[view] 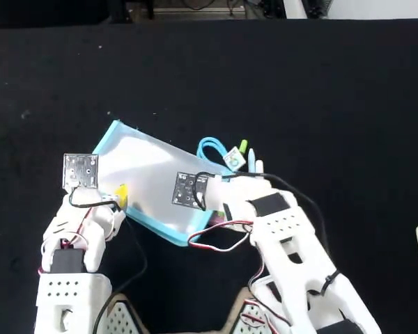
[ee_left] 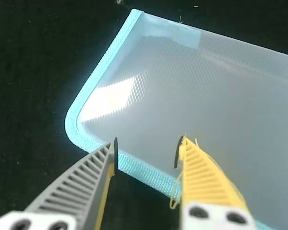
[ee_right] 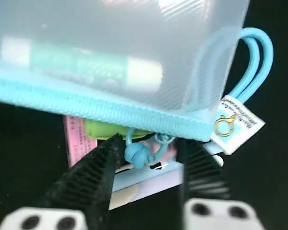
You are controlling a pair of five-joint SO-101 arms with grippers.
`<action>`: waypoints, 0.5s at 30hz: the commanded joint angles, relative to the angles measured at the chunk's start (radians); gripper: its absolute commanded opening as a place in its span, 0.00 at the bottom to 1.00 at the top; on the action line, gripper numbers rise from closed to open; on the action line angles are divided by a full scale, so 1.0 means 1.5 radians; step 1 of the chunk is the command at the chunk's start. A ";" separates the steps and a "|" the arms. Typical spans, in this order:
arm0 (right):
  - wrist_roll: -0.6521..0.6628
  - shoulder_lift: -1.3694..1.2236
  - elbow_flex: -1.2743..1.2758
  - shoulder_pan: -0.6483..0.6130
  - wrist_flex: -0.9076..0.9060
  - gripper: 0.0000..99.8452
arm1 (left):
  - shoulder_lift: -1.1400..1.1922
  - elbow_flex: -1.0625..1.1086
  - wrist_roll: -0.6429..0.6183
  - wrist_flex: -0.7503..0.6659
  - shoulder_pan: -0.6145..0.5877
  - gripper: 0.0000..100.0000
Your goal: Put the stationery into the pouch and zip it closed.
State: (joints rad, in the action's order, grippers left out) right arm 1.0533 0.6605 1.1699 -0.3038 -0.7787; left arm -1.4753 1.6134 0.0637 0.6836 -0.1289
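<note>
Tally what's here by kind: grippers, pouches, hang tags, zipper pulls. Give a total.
Grippers: 2, the left gripper and the right gripper
Pouch: 1
Hang tag: 1
Zipper pull: 1
Total: 5
The stationery at the pouch mouth overlaps too much to count.

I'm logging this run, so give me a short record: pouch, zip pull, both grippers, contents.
pouch: translucent, blue trim, flat on the black table
right gripper: open, either side of the zip pull
zip pull: blue knot
left gripper: open, tips over the pouch's trim near a corner
contents: green-and-white stick inside; pink item and green item by the zip edge
</note>
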 commanded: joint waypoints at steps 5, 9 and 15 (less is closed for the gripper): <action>-0.260 0.020 -0.173 -0.011 -0.044 0.01 | -0.006 -0.009 0.001 0.002 0.003 0.22; -0.372 0.018 -0.266 -0.011 -0.121 0.01 | -0.006 -0.009 0.001 0.002 0.004 0.22; -0.443 0.015 -0.301 -0.037 -0.199 0.01 | -0.006 -0.009 0.001 0.002 0.003 0.22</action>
State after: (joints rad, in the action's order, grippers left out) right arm 0.4150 0.6605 0.7848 -0.3253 -1.0242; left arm -1.4753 1.6134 0.0637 0.6836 -0.1289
